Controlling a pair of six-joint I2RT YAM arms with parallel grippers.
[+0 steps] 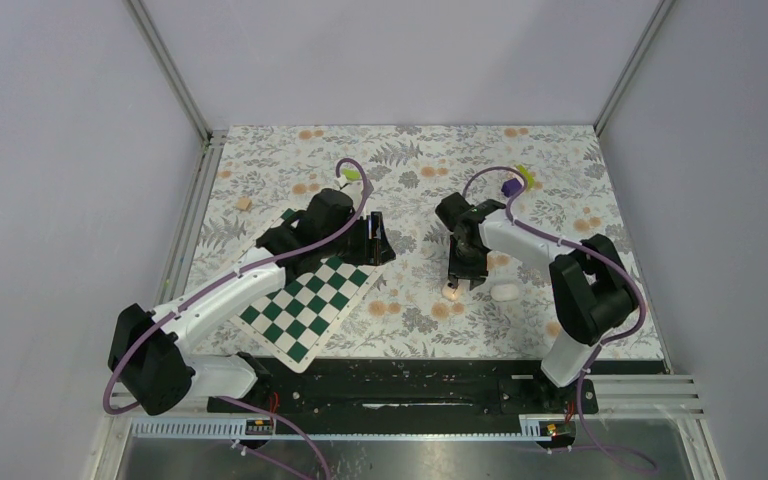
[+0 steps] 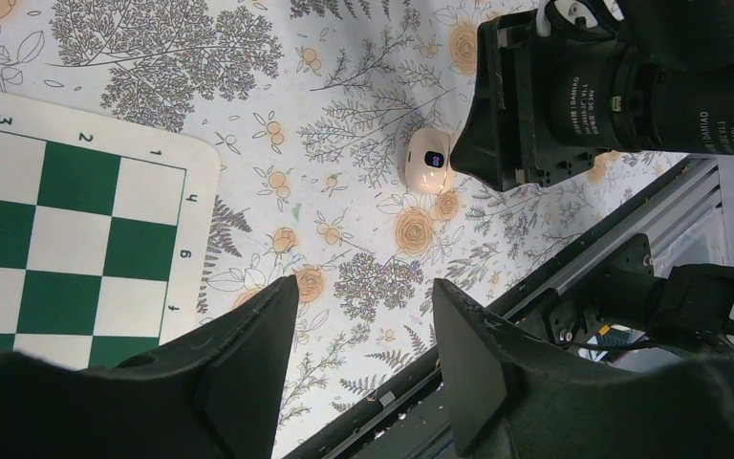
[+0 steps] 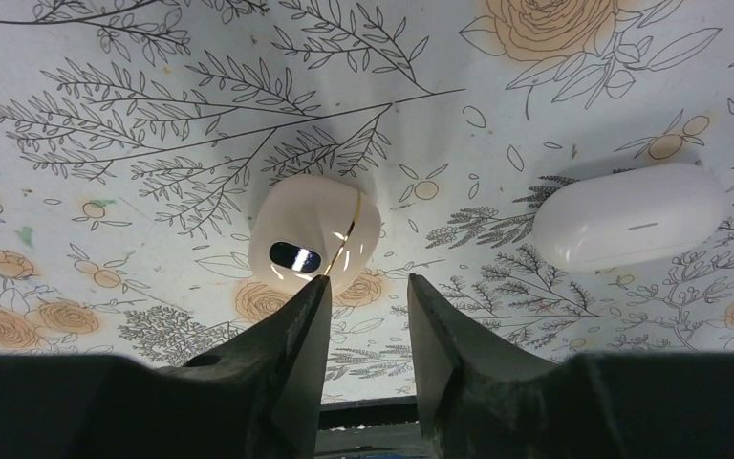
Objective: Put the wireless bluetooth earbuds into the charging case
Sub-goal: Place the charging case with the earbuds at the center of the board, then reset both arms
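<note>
The charging case (image 3: 311, 234) is a small cream-white rounded shell with a dark display window and a thin gold seam. It lies closed on the floral cloth, also seen from above (image 1: 451, 292) and in the left wrist view (image 2: 429, 161). My right gripper (image 3: 368, 279) hangs just over its near edge, jaws slightly open with nothing between them, the left fingertip (image 3: 320, 287) at the case's rim. My left gripper (image 2: 363, 287) stands open and empty over the cloth beside the chessboard. The earbuds are out of view.
A white oblong pod (image 3: 631, 215) lies right of the case, also seen from above (image 1: 505, 292). A green-and-white chessboard (image 1: 310, 300) lies under the left arm. A small tan block (image 1: 244, 204) sits far left. The black base rail (image 2: 573, 277) runs along the near edge.
</note>
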